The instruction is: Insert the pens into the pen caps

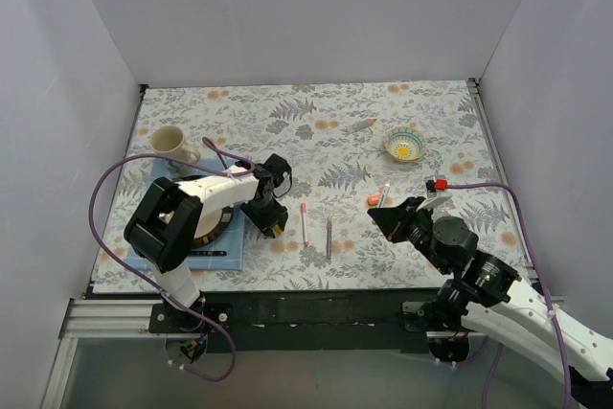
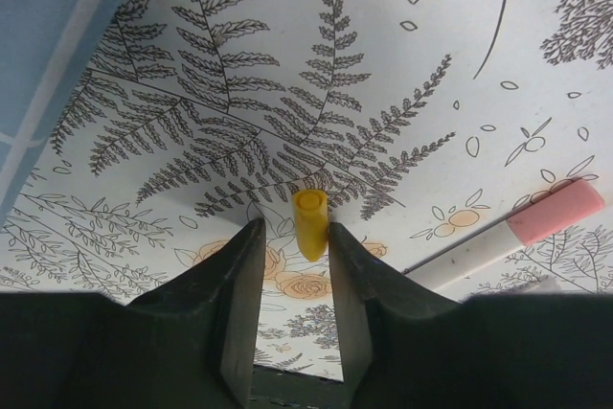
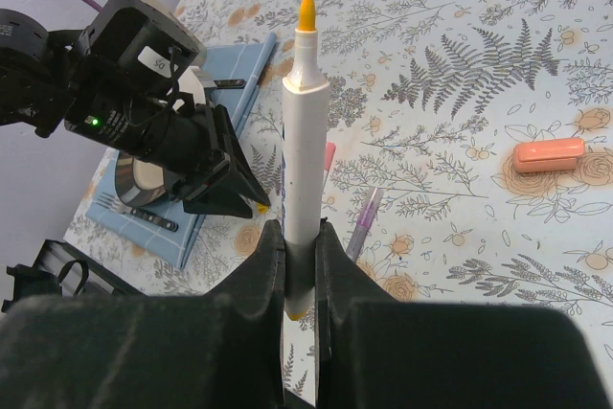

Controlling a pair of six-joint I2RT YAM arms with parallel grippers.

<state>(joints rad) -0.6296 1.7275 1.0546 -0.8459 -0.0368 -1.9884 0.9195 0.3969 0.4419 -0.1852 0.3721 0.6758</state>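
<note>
The pale pen [image 3: 305, 160] is held upright in the right gripper [image 3: 300, 256], whose jaws are closed on its lower barrel, with the orange tip uppermost. The yellow cap [image 2: 309, 224] is framed by the tips of the left gripper [image 2: 292, 246]. These jaws are narrowly parted and one finger is touched, but whether the cap is clamped cannot be told. Between the grippers, the white-pink pen [image 1: 304, 222] and purple pen [image 1: 329, 237] are laid close to the near edge of the table [image 1: 316, 102]. The orange cap [image 1: 374, 200] is seen just beside the right gripper. A mug [image 1: 172, 146] is placed far left and a bowl [image 1: 404, 145] far right.
</note>
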